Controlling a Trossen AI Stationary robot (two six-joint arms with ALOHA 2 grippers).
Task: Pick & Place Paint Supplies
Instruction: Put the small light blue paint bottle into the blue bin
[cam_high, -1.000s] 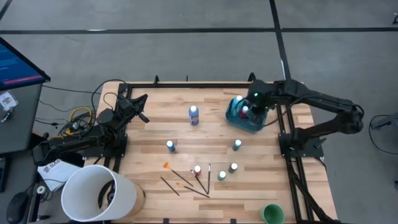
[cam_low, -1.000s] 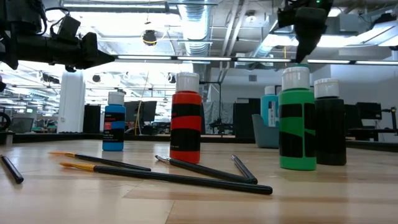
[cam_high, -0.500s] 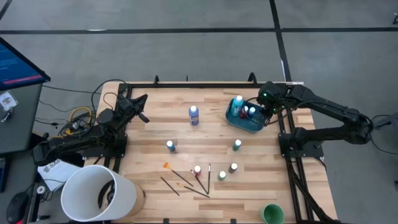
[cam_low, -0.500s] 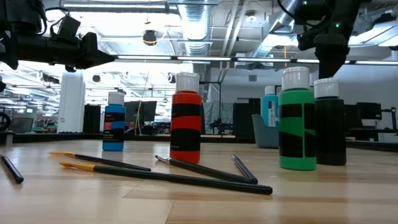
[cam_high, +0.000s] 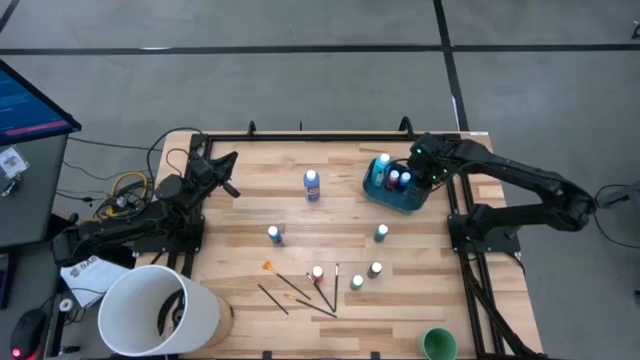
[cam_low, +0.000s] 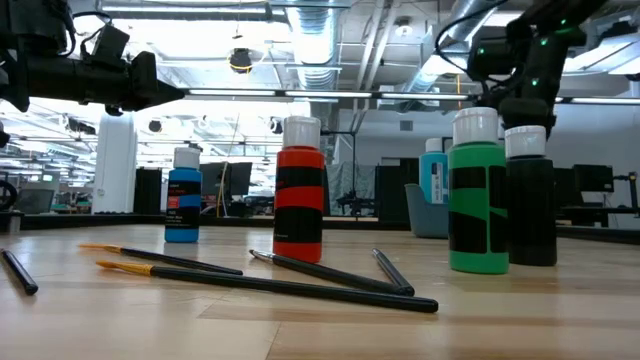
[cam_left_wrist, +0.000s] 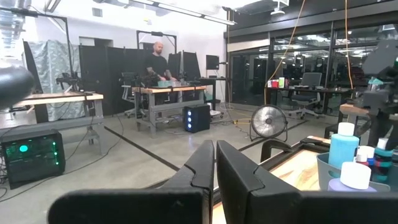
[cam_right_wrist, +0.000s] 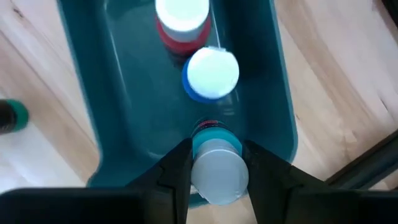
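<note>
My right gripper (cam_right_wrist: 217, 158) hangs over the right end of the teal tub (cam_high: 395, 195), shut on a white-capped paint bottle (cam_right_wrist: 216, 177). In the tub stand a red bottle (cam_right_wrist: 181, 22), a blue one (cam_right_wrist: 211, 73) and a taller blue one (cam_high: 383, 164). On their bases on the table stand a tall blue bottle (cam_high: 311, 185), a small blue (cam_high: 274, 234), a teal (cam_high: 381, 233), a red (cam_high: 317, 272), a dark (cam_high: 375, 269) and a green one (cam_high: 357, 282). Several brushes (cam_high: 300, 290) lie flat near them. My left gripper (cam_high: 228, 170) waits shut at the far left. My right gripper pinches the bottle between its two fingers at the white cap (cam_right_wrist: 217, 186), coming from above and pointing down. The bottle is upright below the fingers, inside the tub's right end. Whether its base rests on the tub floor I cannot tell.
A big white bucket (cam_high: 160, 310) stands at the near left corner and a green cup (cam_high: 438, 345) at the near right edge. The right arm's base (cam_high: 490, 230) stands beside the tub. In the low view the green (cam_low: 477, 195) and dark (cam_low: 530, 195) bottles stand before the tub.
My right gripper has moved from over the tub's middle toward the table's right edge, then a little back, and has come down toward the tub's right end. The left arm has kept still.
</note>
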